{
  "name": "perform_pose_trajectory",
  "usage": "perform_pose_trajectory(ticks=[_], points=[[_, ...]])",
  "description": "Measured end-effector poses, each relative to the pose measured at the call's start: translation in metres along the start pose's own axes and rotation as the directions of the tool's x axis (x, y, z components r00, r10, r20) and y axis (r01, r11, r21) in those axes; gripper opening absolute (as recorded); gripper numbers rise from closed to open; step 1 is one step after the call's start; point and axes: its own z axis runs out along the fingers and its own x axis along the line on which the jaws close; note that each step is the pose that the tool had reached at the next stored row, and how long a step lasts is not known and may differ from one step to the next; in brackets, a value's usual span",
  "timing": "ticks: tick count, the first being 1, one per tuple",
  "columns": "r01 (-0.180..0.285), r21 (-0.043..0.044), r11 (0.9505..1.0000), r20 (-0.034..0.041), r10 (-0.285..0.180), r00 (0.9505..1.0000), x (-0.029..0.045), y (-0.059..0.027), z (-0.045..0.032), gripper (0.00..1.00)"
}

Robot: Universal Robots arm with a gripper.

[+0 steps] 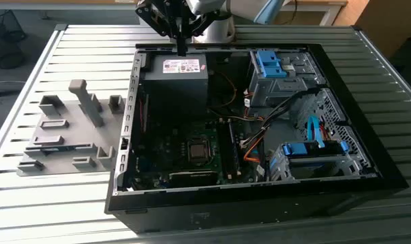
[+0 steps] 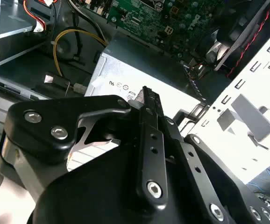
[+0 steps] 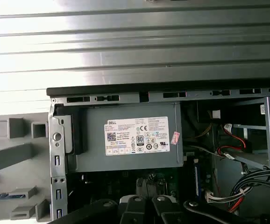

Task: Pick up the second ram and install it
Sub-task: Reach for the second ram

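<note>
Black linkage of the claw (image 2: 146, 99) sits closest to us in the second wrist view, its bars and bolt heads in front of the computer's inside. We see the two fingers drawn together to a single narrow tip, and in the exterior view they read as one thin dark blade. We take the claw as closed, with nothing held and nothing touched. It hangs over the back edge of the open computer case (image 1: 259, 211), just above the power supply (image 1: 175, 76), which carries a white label. The second ram (image 1: 59, 148) is not in the case. We make it out as a dark, flat strip lying in a low slot of the grey fixture (image 1: 63, 119) on the slatted table (image 1: 90, 46), toward the exterior view's left. It is well apart from the claw. In the first wrist view the same strip shows a row of small chips at the fixture's near corner. On the motherboard (image 1: 191, 134), what looks to us like a stick stands in the long slots beside the processor socket, though we cannot be sure of that. We judge the work to be at the very start of the pick, with the stick not yet reached. That step calls for the fingers to part, for travel across to the fixture, and for the tips to line up squarely on the stick's long faces so that it lifts level.
</note>
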Motion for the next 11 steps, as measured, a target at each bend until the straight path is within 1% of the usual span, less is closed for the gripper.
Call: perform_pose_trajectory(ticks=[5,11], points=[[0.000,0.0000,1.0000,-0.0002,0.000,1.0000,0.0000,0.0000,0.0000,0.11],[0.000,0.0000,1.0000,-0.0004,0.000,1.0000,0.0021,-0.0002,0.0000,0.11]])
